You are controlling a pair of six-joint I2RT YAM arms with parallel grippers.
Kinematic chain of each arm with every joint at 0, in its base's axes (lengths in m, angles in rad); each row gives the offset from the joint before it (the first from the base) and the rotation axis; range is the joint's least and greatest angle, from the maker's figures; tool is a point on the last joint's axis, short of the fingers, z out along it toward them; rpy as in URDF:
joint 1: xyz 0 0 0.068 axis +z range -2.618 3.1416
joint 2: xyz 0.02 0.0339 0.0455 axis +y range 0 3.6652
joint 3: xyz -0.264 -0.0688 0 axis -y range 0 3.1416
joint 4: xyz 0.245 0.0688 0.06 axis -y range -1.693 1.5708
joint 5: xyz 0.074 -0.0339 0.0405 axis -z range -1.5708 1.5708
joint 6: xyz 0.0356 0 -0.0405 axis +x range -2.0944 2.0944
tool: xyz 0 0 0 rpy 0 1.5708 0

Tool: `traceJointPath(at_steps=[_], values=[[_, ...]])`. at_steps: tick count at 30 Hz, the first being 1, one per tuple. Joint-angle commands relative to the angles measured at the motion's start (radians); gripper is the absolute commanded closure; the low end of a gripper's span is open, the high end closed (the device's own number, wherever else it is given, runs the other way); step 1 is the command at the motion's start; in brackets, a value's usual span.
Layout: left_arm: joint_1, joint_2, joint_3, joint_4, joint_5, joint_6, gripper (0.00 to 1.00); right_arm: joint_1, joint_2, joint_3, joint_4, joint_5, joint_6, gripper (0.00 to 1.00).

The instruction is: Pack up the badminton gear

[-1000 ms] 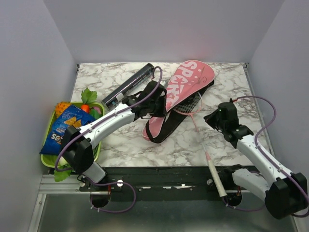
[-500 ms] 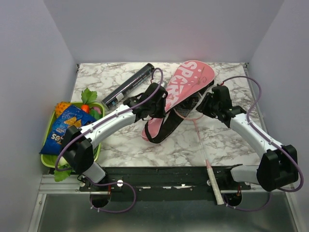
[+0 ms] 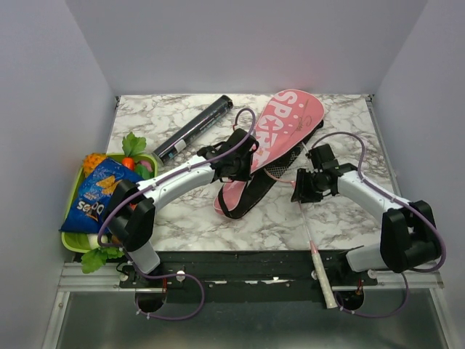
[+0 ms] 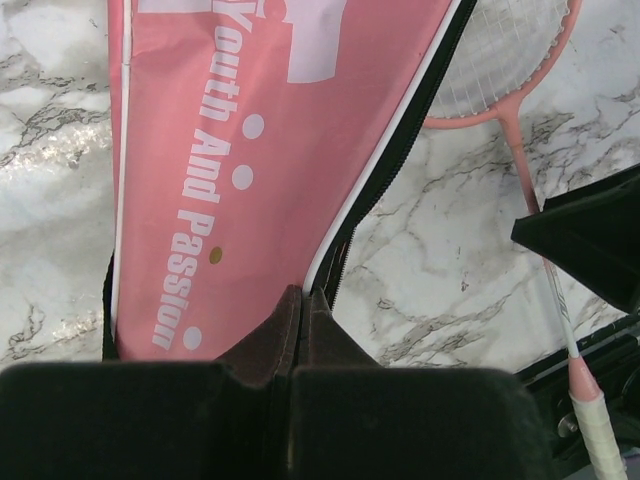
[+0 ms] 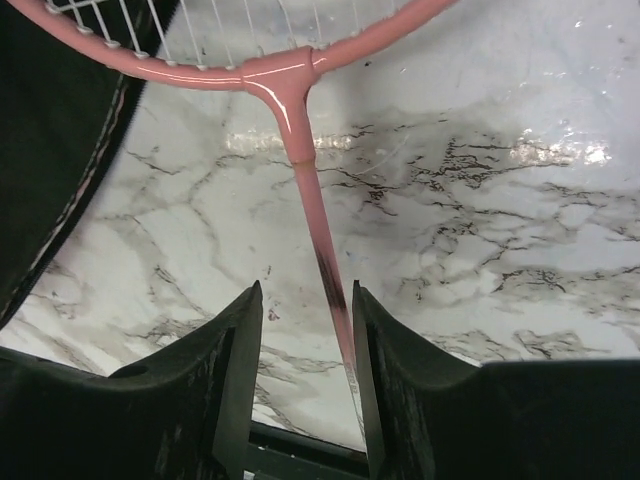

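Pink SPORT bag [image 3: 280, 131] lies flat at centre, its edge pinched by the closed left gripper [image 4: 303, 300], probably to steady it. The right gripper [image 5: 305, 292], jaws apart, straddles the racket shaft [image 5: 308, 205], poised to feed it in.

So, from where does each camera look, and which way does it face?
Top external: above and behind the bases, facing down at the table; both arms show, left gripper on the pink bag, right gripper over the racket.
Left wrist: on that wrist, facing down the bag; its shut fingers show.
Right wrist: on that wrist, facing down at the racket's shaft; its open fingers straddle it.
Shared: both wrist views show that racket.
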State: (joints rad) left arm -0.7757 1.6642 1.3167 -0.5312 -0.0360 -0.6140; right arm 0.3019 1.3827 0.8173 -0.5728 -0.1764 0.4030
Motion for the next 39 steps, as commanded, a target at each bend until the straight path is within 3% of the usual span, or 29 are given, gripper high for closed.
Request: traceJointPath(at_steps=[1, 3, 5, 9, 10, 15, 22, 33, 37, 39], values=[[0.003, 0.009, 0.041, 0.065, 0.005, 0.0, 1.0, 0.006, 0.074, -0.015, 0.005, -0.048, -0.038, 0.52], [0.003, 0.008, 0.033, 0.063, 0.01, 0.002, 1.0, 0.006, 0.101, -0.017, 0.031, -0.046, -0.032, 0.53], [0.001, 0.002, 0.032, 0.062, 0.01, 0.003, 1.0, 0.006, 0.145, -0.007, 0.037, -0.041, -0.024, 0.62], [0.003, 0.002, 0.041, 0.059, 0.011, 0.011, 1.0, 0.006, 0.228, 0.051, 0.048, 0.024, 0.017, 0.97], [0.003, 0.0, 0.041, 0.059, 0.012, 0.013, 1.0, 0.008, 0.243, 0.069, 0.047, 0.035, 0.026, 0.99], [0.001, -0.009, 0.027, 0.059, 0.031, 0.008, 1.0, 0.005, 0.294, 0.198, 0.054, 0.115, 0.121, 0.99], [-0.002, -0.021, -0.004, 0.057, 0.035, 0.002, 1.0, 0.005, 0.392, 0.424, 0.021, 0.123, 0.128, 0.99], [-0.033, -0.006, -0.014, 0.071, 0.084, 0.002, 1.0, -0.006, 0.622, 0.658, 0.135, 0.172, 0.105, 0.99], [-0.04, 0.003, -0.022, 0.085, 0.102, -0.009, 1.0, -0.027, 0.7, 0.744, 0.154, 0.166, 0.091, 0.67], [-0.04, 0.009, -0.017, 0.088, 0.099, -0.009, 1.0, -0.029, 0.675, 0.761, 0.14, 0.152, 0.076, 0.57]])
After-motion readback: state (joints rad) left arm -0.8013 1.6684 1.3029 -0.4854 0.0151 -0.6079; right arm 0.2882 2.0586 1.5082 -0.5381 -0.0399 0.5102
